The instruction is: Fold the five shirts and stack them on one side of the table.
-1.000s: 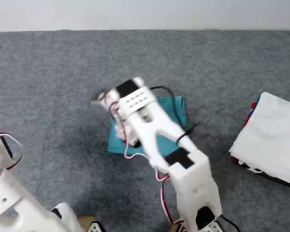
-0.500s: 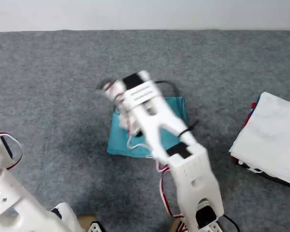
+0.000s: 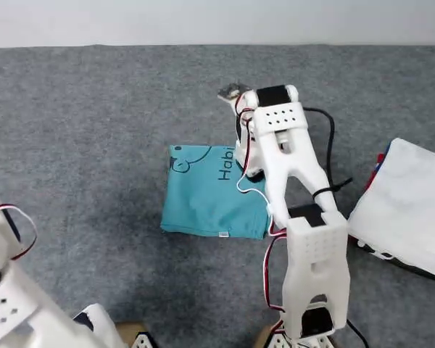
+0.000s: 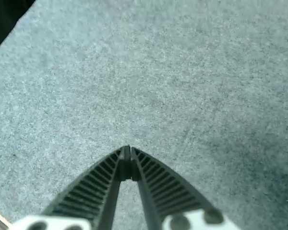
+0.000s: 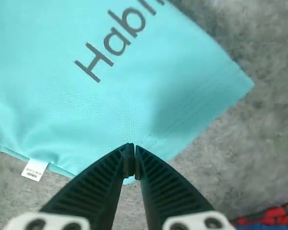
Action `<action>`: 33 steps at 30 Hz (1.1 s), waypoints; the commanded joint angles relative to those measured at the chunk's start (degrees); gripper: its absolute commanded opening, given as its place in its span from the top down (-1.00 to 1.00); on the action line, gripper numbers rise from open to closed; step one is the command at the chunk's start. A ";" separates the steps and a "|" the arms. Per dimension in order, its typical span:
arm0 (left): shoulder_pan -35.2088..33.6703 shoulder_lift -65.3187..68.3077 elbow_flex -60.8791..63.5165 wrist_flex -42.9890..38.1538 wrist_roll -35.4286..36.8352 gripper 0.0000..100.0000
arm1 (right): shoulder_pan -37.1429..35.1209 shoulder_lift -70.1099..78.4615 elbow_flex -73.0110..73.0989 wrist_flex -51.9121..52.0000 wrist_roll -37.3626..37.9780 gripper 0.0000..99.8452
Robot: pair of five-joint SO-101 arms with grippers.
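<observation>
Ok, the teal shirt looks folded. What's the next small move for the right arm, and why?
Probably open the right gripper and lower its fingers onto the edge of the teal shirt beneath it. The gripper hangs shut, seemingly empty, over that edge, and the folded shirt lies apart from the white-topped stack.

Dark grey lettering runs along the right part of the folded turquoise fabric shirt; a small white tag on its near edge bears print too small to read.
</observation>
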 commanded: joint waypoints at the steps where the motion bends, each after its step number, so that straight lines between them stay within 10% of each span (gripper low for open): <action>1: 0.00 -1.49 -1.36 0.88 -0.44 0.99 | 0.04 -6.20 -3.69 2.07 -1.14 0.98; 9: 0.00 -1.67 2.95 0.44 -0.44 0.99 | 1.45 -7.08 -3.69 -1.10 -11.52 0.57; 33: 0.00 -1.58 11.56 -0.18 -0.53 0.99 | 3.47 4.09 -3.69 -16.48 -12.75 0.69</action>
